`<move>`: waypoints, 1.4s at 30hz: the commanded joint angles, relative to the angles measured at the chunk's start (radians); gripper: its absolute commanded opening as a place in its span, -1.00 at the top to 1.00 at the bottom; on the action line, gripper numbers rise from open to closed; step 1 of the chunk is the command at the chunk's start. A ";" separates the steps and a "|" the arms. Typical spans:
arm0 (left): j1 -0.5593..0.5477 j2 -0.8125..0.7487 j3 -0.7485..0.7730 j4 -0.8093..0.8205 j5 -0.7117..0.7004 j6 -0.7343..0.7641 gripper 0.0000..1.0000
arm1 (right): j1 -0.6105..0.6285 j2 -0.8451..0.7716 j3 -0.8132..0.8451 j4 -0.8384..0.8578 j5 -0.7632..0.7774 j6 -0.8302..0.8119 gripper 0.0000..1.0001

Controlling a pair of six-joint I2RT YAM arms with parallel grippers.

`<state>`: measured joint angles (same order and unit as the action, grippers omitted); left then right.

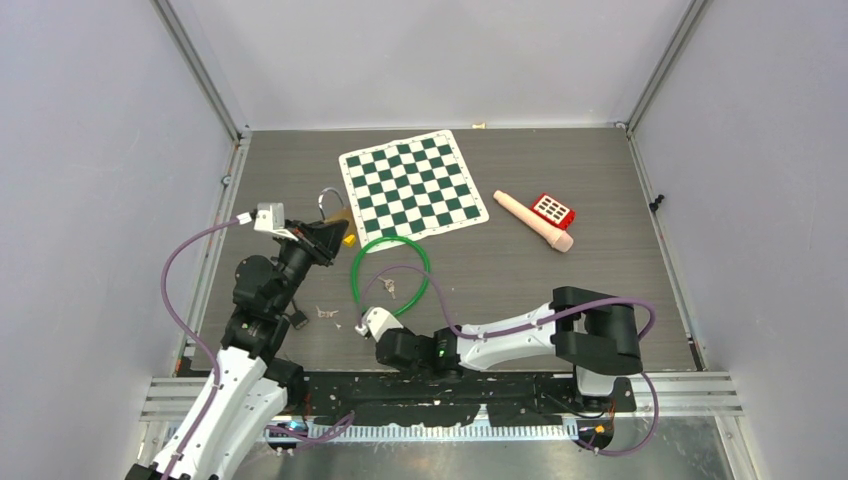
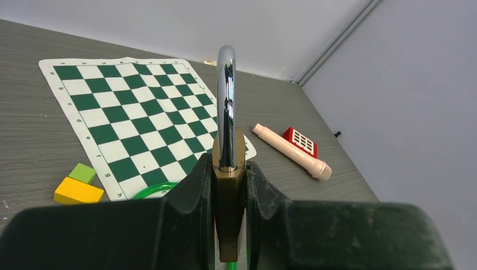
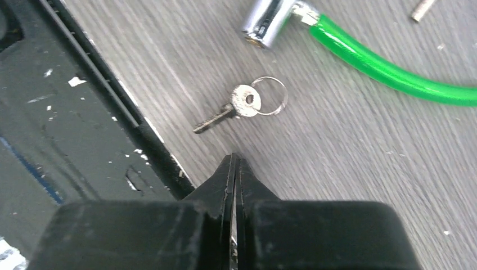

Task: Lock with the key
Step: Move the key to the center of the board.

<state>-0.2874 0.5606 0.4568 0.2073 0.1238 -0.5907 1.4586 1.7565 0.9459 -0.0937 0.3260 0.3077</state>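
Right arm (image 1: 500, 340), low over the near edge of the tabletop (image 3: 365, 157). Jaws pressed together, nothing between them.

Key (image 3: 233, 109) lies flat on the tabletop just ahead of those closed tips, apart from them. Through the wrist camera its long axis runs on a slant: blade end toward the black rail (image 3: 84, 112) at the tabletop's edge, round head with its ring (image 3: 270, 95) toward the opposite side. Beyond the key sits the chrome end (image 3: 267, 22) of the green cable (image 3: 382, 67), near but not touching.

Left arm (image 1: 250, 340), further back and to the left. Jaws clamped on the brass body of the padlock (image 2: 227, 152), shackle standing straight up. Whether the shackle is seated, I cannot tell.

Judgement: the right arm is the nearer one, and the left is taken up. The key is straight out in front of the jaws, so they need to part, go forward and come down across the head end. It lies thin and flat and could slip.
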 commanded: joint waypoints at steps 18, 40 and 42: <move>0.000 -0.064 0.068 -0.014 -0.105 0.077 1.00 | -0.016 0.042 0.151 -0.024 0.084 0.062 -0.13; 0.001 -0.087 0.071 -0.080 -0.214 0.114 1.00 | -0.032 0.078 0.157 -0.226 0.237 0.173 0.70; 0.000 -0.074 0.069 -0.075 -0.173 0.098 1.00 | -0.046 0.051 0.130 -0.233 0.254 0.191 0.73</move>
<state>-0.2878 0.4816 0.4728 -0.0078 -0.1158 -0.4709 1.4342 1.8748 1.1183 -0.2523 0.5034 0.4477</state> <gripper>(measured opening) 0.152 0.154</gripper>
